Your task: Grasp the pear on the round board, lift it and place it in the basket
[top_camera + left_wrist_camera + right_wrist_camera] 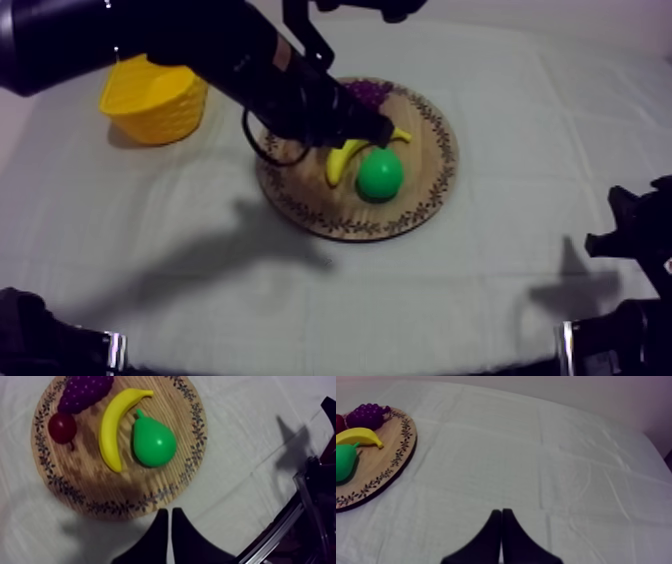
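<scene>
Fingers together on left gripper (168,511) and right gripper (501,511); the pear (153,443) looks light, hard and slick, so I'd grip its round belly.

Pear (153,443): bright green, plain, with a pale sheen
Banana (114,431): yellow, unmarked
Bunch of grapes (84,392): purple, dotted with lighter specks
Small red fruit (62,427): dark red
Round wooden board (125,493): light brown with straight grain; rim ringed by a dark leafy vine pattern
Basket (160,115): yellow all over, wall ribbed
Cloth (536,466): grey-white, plain, crossed by faint crease lines
Left gripper (169,513) and right gripper (501,512): black fingers
</scene>
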`<state>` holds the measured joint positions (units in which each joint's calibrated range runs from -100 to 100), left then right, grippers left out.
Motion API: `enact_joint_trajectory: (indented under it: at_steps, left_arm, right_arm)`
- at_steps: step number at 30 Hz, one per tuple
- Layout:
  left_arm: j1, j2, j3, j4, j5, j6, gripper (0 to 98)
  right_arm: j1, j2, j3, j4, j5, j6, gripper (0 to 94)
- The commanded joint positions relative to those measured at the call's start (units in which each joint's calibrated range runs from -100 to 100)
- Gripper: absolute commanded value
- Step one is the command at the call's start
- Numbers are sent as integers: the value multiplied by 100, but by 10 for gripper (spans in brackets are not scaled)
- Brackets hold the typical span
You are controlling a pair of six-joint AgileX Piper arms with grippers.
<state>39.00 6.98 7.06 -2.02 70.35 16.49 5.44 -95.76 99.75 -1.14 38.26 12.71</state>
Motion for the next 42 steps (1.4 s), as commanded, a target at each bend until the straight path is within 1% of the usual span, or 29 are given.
enact_joint_trajectory:
  at_steps: [1,5,8,9,10,11,12,13,14,16,18,21,25,30,35,42]
  left_arm:
    - [19,-14,60,-53,-59,39,9]
    - [45,-59,154,-169,-169,109,9]
    - [26,-123,235,-203,-274,116,27]
    - [7,-144,271,-189,-276,144,144]
    - [-22,-159,349,-135,-265,149,367]
    - [-68,-172,431,-41,-270,95,550]
    - [-118,-191,512,71,-278,12,678]
    - [-159,-215,592,164,-320,-62,769]
    - [-193,-242,668,230,-389,-116,832]
    - [-242,-279,785,307,-523,-182,907]
    - [-257,-276,835,320,-593,-194,944]
    - [-248,-248,852,326,-636,-202,967]
    - [-248,-134,756,375,-626,-227,976]
    - [-238,188,468,458,-455,-275,975]
    - [-206,751,-62,531,-61,-325,974]
    - [-157,1920,-1234,577,691,-218,973]
  right_arm:
    - [-1,1,3,0,-3,1,3]
    - [-1,1,3,0,-3,1,3]
    - [-1,1,3,0,-3,1,3]
    - [-1,1,3,0,-3,1,3]
    - [-1,1,3,0,-3,1,3]
    - [-1,1,3,0,-3,1,3]
    - [-1,1,3,0,-3,1,3]
    - [-1,1,3,0,-3,1,3]
    - [-1,1,3,0,-3,1,3]
    - [-1,1,3,0,-3,1,3]
    - [-1,1,3,0,-3,1,3]
    - [-1,1,3,0,-3,1,3]
    - [-1,1,3,0,-3,0,3]
    - [-1,1,3,0,-3,1,3]
    - [-1,1,3,0,-3,1,3]
    - [-1,1,3,0,-3,1,3]
